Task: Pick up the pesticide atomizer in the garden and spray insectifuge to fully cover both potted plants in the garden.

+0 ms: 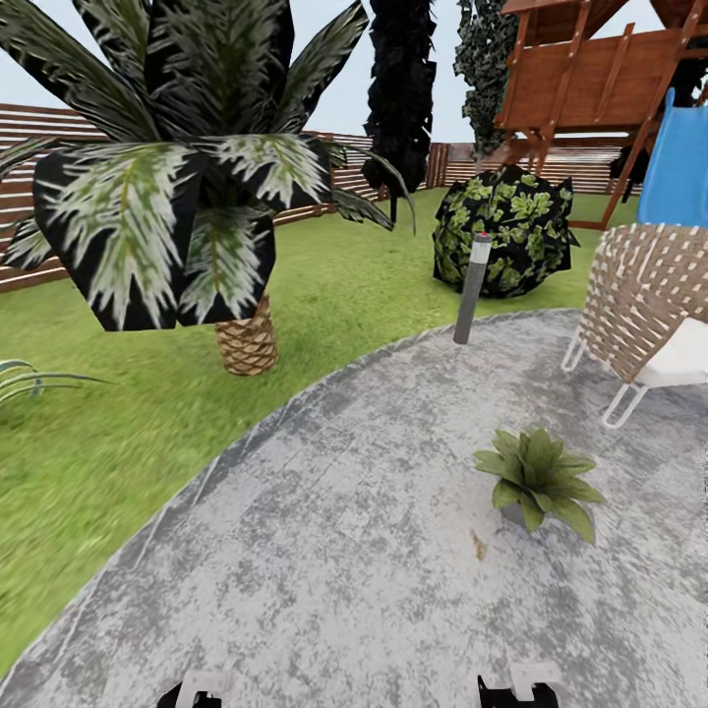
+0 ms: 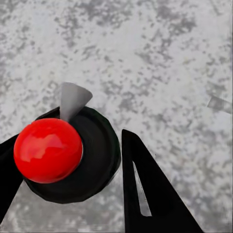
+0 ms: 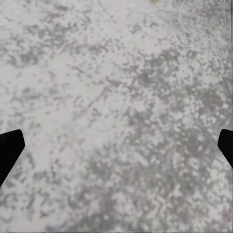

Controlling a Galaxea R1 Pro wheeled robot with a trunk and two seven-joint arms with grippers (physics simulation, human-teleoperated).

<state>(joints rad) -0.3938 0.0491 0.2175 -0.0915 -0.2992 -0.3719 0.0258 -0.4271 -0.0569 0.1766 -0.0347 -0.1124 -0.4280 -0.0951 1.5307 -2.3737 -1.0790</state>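
Observation:
In the left wrist view the pesticide atomizer (image 2: 97, 160) is seen from above: a dark round body, a red knob and a grey cone nozzle. My left gripper (image 2: 82, 145) is shut on it, with a black finger (image 2: 145, 189) against its side, over the grey stone patio. My right gripper (image 3: 116, 145) is open, its two dark fingertips far apart above bare stone. One potted plant (image 1: 539, 479), a low rosette of green leaves, sits on the patio (image 1: 324, 551) ahead and to the right. No mist shows. Both wrists peek in at the head view's bottom edge.
A big palm (image 1: 197, 197) stands on the lawn at the left. A grey bollard lamp (image 1: 472, 288) marks the patio's far edge, with a leafy bush (image 1: 506, 231) behind. A wicker chair (image 1: 649, 305) is at right, and a wooden play frame with blue slide (image 1: 678, 167) beyond.

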